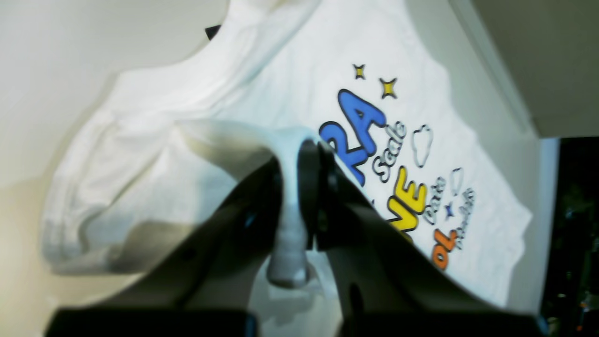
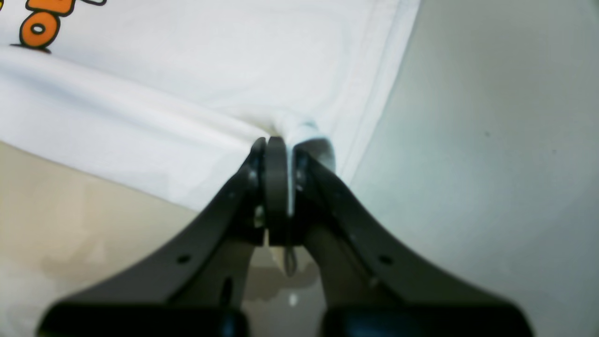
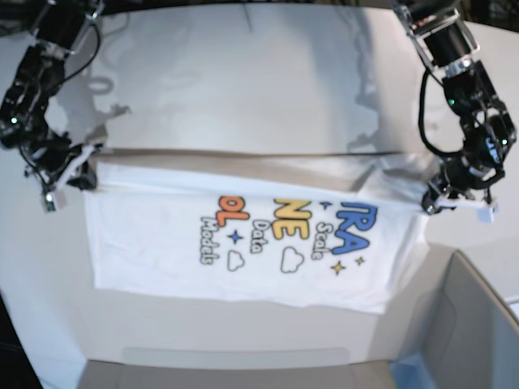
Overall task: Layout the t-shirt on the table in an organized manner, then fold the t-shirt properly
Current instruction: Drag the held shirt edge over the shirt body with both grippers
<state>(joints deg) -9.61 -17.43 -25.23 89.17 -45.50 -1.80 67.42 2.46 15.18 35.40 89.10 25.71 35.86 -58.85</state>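
The white t-shirt (image 3: 243,235) lies spread on the white table (image 3: 243,81) with its blue-yellow lettering, clouds and stars face up. My left gripper (image 3: 439,199) is shut on a bunched fold of the shirt near a sleeve, seen close in the left wrist view (image 1: 299,152). The small black tag (image 1: 213,31) shows at the collar. My right gripper (image 3: 75,174) is shut on the hem corner, seen close in the right wrist view (image 2: 281,142). The shirt's far edge is stretched between the two grippers.
A grey open-topped bin (image 3: 474,324) stands at the front right, close to the shirt's sleeve end. The table's curved front edge (image 3: 235,356) runs just below the shirt. Bare tabletop (image 2: 491,140) lies beyond the hem.
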